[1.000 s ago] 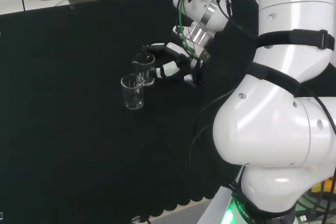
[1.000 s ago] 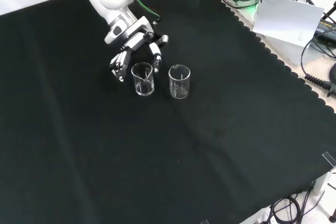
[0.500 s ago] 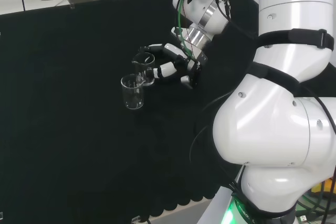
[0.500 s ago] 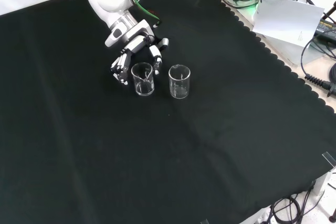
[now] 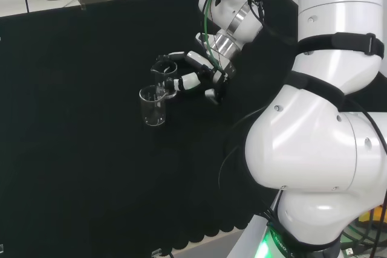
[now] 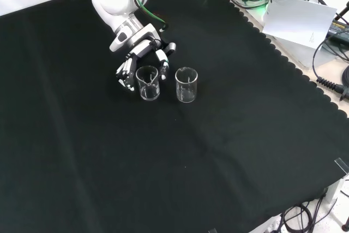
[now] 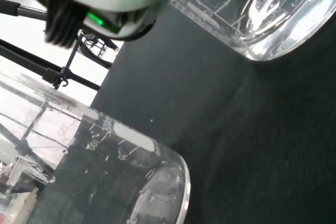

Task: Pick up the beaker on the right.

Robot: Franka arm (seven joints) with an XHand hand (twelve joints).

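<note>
Two clear beakers stand upright on the black cloth (image 6: pixel 229 151); I take the left beaker (image 6: pixel 148 83) in the front view as my landmark. My hand (image 6: pixel 143 53) sits just behind it, fingers (image 6: pixel 125 75) spread wide and reaching down past its left side, the thumb (image 6: pixel 163 58) down near its right rim, between the two glasses; whether anything touches the glass I cannot tell, and nothing is gripped. The right beaker (image 6: pixel 186 84) stands just beside the landmark, apart from my hand (in the head view it is the nearer one (image 5: pixel 152 106), with the landmark (image 5: pixel 166 75) behind it against my fingers); the wrist view has both glasses close.
</note>
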